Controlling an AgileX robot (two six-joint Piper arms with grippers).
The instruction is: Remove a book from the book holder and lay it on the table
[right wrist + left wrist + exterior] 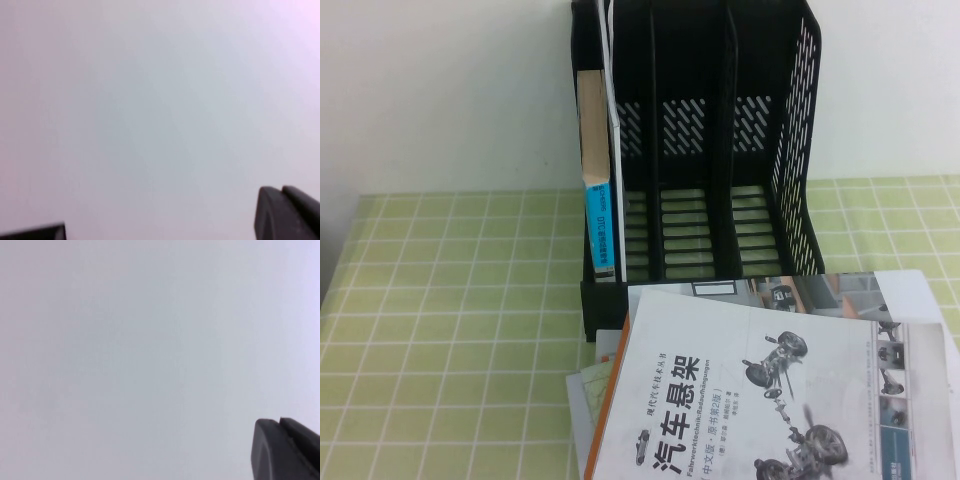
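Note:
The black book holder [720,150] stands upright at the back of the green checked table [450,330]. In its leftmost slot a tall thin pale magazine [611,150] stands edge-on, its cover hidden, beside a thick blue-spined book [595,170] with tan pages. The other slots hold nothing. Neither gripper shows in the high view. The left gripper [279,421] shows only as dark fingertips pressed together against a blank pale wall. The right gripper [281,189] shows the same way, tips together and holding nothing.
A stack lies on the table in front of the holder: a white book picturing car suspension parts [760,400] on top, with other magazines [840,290] and papers [588,385] under it. A dark edge [32,232] shows in the right wrist view.

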